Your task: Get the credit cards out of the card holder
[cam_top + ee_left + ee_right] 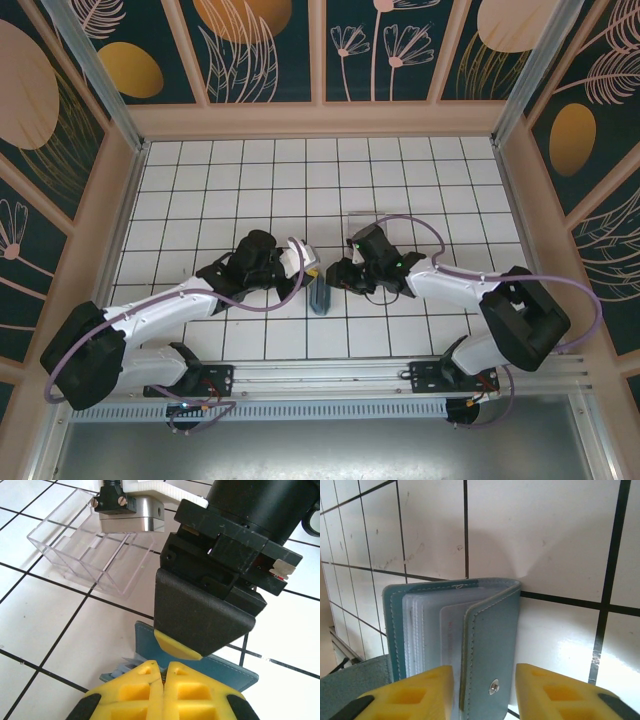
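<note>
The card holder (492,645) stands open on the white tiled table (250,180), credit cards (451,625) sleeved inside. A clear tray (95,555) lies just beyond the card holder. Left gripper (165,675): fingers pressed together at its near edge. Right gripper (485,680): fingers closely flank 1 flap; whether they grip it cannot be told. Teal patterned walls (260,50) enclose the table.

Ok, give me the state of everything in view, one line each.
card holder, unsnapped, partly open, sleeves showing.
credit cards, one pale one seen, inside the sleeves.
clear tray, upright, nothing visible inside.
left claw, shut, at the card holder's edge.
right claw, open, straddling the snap flap.
</note>
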Motion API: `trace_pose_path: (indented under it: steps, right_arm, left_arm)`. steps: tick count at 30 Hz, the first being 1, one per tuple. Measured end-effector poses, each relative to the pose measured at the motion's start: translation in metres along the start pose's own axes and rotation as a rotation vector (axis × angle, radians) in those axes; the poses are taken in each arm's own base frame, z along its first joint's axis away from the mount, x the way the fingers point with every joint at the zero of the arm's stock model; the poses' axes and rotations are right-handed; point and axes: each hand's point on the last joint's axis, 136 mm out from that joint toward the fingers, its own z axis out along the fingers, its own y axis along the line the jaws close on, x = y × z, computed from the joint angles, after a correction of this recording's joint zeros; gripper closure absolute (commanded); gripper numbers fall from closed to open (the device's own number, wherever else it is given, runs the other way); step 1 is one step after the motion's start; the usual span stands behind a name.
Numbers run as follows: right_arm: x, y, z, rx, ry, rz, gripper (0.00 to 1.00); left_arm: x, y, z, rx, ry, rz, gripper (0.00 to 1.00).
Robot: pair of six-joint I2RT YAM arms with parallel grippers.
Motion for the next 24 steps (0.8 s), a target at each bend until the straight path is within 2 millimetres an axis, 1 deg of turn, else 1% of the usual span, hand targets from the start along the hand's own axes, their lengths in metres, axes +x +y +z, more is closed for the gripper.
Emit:
trace_pose_path:
  steps: [6,10,11,20,24]
  right_arm:
    - [0.001,-0.002,0.002,0.007,0.006,-0.001,0.85]
    - [0.001,-0.005,0.003,0.017,0.008,-0.003,0.98]
    - [0.001,-0.006,0.003,0.021,0.007,-0.002,1.0]
    - [0.003,-0.008,0.002,0.035,0.012,-0.015,1.0]
    - [0.003,-0.01,0.0,0.047,0.014,-0.015,1.0]
  left_arm:
    - [0.002,0.006,0.0,-0.035,0.009,-0.01,1.0]
    - [0.006,0.015,0.001,-0.087,0.027,-0.024,1.0]
    - [0.008,0.018,0.001,-0.105,0.038,-0.031,1.0]
    - [0.052,0.035,0.011,-0.198,0.213,-0.117,1.0]
    - [0.062,0.036,0.014,-0.203,0.263,-0.15,1.0]
